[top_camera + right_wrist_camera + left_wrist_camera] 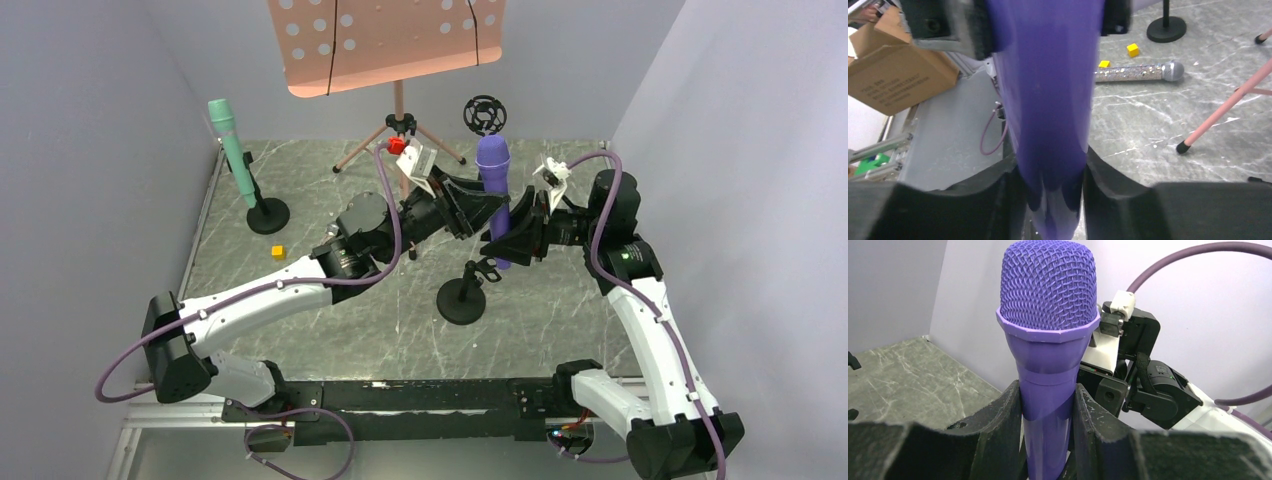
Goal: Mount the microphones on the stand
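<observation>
1. The purple microphone (493, 165) is upright in the air over the middle of the surface (560, 300), head up.
2. The left end effector (1048, 410) is clamped tight on its body below the head.
3. The right end effector (1050, 185) comes from the opposite side, its fingers (998, 200) pressed against both flanks of the shaft.

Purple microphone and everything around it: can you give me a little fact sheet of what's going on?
Purple microphone: upright, gripped by both grippers
Left gripper: shut on its upper body
Right gripper: shut lower down
Green microphone: standing in the back-left stand
Silver microphone: lying on the table
Nearest stand: just below the purple one
</observation>
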{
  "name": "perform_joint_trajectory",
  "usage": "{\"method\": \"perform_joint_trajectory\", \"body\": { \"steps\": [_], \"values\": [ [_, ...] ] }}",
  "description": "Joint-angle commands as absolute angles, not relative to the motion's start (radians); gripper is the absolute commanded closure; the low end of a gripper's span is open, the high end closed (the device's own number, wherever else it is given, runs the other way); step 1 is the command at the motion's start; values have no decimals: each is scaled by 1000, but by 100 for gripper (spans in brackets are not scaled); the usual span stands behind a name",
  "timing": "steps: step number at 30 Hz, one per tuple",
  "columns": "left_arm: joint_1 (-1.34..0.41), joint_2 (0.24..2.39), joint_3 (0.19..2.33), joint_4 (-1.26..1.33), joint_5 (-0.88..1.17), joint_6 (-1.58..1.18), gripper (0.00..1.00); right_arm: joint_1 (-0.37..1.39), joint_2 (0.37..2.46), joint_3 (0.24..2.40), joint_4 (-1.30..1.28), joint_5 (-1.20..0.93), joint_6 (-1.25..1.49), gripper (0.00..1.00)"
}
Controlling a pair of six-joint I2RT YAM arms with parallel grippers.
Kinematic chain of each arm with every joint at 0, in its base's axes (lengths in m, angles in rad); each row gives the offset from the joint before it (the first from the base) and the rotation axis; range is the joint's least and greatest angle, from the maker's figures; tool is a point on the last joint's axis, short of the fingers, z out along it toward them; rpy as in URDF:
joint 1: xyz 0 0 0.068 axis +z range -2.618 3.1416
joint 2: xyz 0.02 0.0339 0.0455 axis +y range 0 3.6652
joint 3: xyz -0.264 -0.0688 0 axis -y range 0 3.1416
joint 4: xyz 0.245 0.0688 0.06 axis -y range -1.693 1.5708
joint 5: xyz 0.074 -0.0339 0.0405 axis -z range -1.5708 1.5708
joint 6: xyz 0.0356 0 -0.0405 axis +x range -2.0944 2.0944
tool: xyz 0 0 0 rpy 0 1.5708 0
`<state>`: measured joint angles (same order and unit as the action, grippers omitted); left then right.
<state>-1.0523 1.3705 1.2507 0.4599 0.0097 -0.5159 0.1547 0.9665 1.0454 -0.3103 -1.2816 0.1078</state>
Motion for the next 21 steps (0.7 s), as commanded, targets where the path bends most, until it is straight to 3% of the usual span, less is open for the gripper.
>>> {"method": "perform_joint_trajectory", "body": {
  "steps": [1, 4, 6, 10, 12, 16, 21],
  "values": [
    [-1060, 1378, 1259, 552, 6, -547, 95, 152, 976, 1062, -293, -1313, 101, 67],
    [-1060, 1372, 1254, 552, 11, -542, 93, 146, 967, 1052, -281, -1316, 109, 82],
    [-1060, 1358, 1242, 542, 16, -537, 83, 129, 954, 1047, -289, -1326, 98, 87],
    [-1059, 1295, 1200, 467, 18, -504, 24, 71, 928, 1055, -390, -1321, -25, 90],
    [-1058, 1236, 1159, 412, 13, -463, 3, 41, 924, 1064, -486, -1297, -145, 90],
    [-1048, 1066, 1048, 238, 17, -347, 1, -17, 914, 1062, -653, -1241, -380, 92],
    [-1017, 891, 831, 102, 164, -101, 1, -88, 881, 1007, -737, -1181, -569, 93]
  ]
}}
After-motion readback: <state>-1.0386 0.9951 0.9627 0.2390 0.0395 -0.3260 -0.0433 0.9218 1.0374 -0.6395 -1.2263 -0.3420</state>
